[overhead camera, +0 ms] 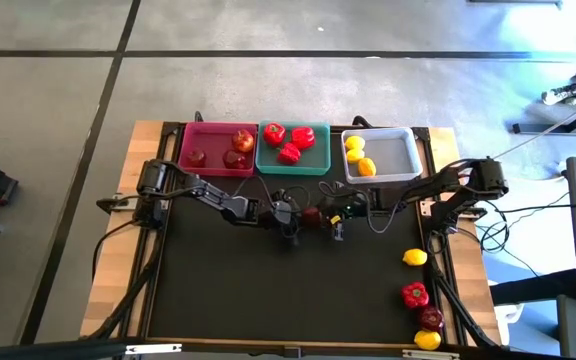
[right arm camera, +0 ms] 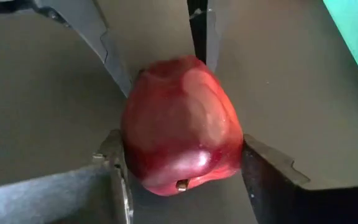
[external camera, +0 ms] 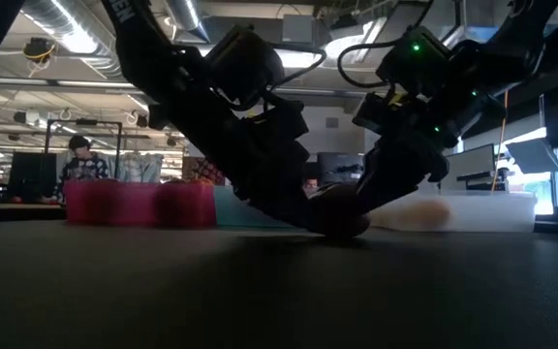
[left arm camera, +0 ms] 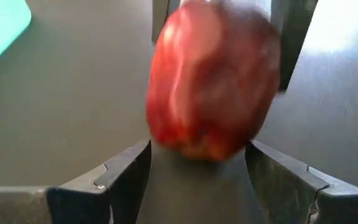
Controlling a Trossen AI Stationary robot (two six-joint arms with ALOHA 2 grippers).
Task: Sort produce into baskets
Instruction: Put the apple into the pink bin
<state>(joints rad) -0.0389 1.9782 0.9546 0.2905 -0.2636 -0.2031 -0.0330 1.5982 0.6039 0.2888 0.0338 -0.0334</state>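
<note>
A dark red apple [overhead camera: 311, 214] sits low over the middle of the black mat, between both grippers. My left gripper [overhead camera: 293, 216] comes at it from the table's left and my right gripper [overhead camera: 332, 216] from the right, only the right one shut on it. In the low view the apple [external camera: 342, 219] shows at the mat's surface under the two slanting hands; whether it rests there I cannot tell. At the far edge stand the pink basket [overhead camera: 190, 148], the teal basket [overhead camera: 318, 160] and the white basket [overhead camera: 398, 155]. My left gripper's two fingers are open at the apple. The fingers slant down from the table's left. The apple stands between their free ends, low at the mat. My right gripper pinches the apple's opposite sides [right arm camera: 232, 158] between its two fingers [right arm camera: 263, 177], slanting down from the table's right. The apple's stem end [right arm camera: 180, 184] faces this gripper. The left gripper's fingers [right arm camera: 107, 53] show on the apple's far part.
The pink basket holds apples [overhead camera: 238, 140], the teal one red peppers [overhead camera: 288, 140], the white one lemons [overhead camera: 358, 155]. By the mat's near right corner lie a lemon [overhead camera: 415, 257], a pepper [overhead camera: 415, 294], an apple [overhead camera: 430, 317] and another lemon [overhead camera: 427, 339].
</note>
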